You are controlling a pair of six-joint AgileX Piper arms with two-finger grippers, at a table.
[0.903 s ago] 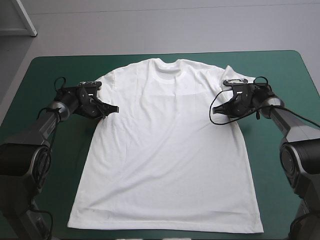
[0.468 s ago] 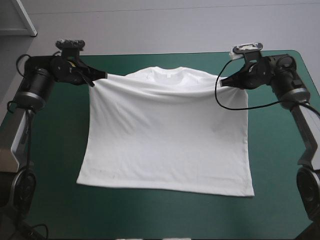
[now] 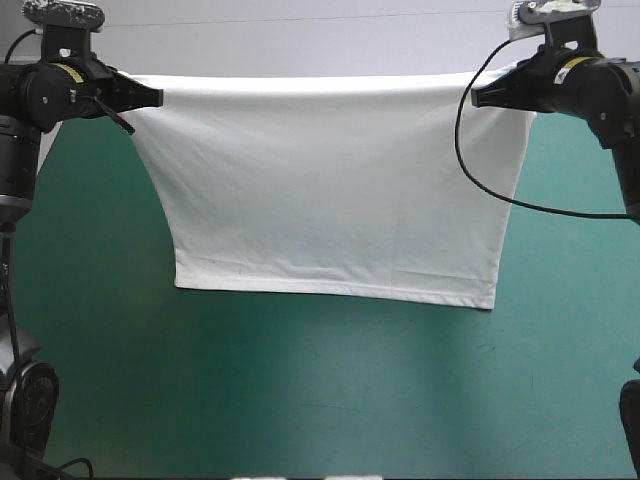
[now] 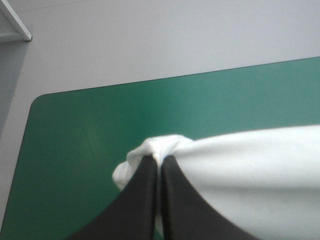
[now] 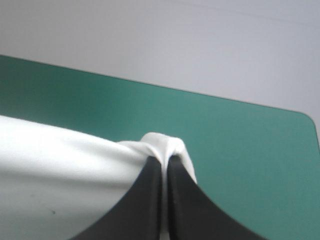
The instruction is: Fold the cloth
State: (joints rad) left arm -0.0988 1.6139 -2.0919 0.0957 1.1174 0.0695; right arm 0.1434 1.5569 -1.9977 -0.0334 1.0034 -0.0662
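Observation:
The white T-shirt hangs stretched between both raised arms, its top edge taut and level, its hem still resting on the teal-green table. My left gripper is shut on the T-shirt's left upper corner, my right gripper on the right upper corner. In the left wrist view the black fingers pinch a bunched knot of T-shirt at my left gripper. The right wrist view shows the same: my right gripper holds a fold of T-shirt at its tips.
The teal-green cover lies bare under and ahead of the hanging cloth. Its far rounded corners show in both wrist views, with grey floor beyond.
Both arms have risen and drawn apart with the T-shirt's shoulders in their grips. The T-shirt has gone from lying flat to hanging as a taut sheet, its hem still on the table.

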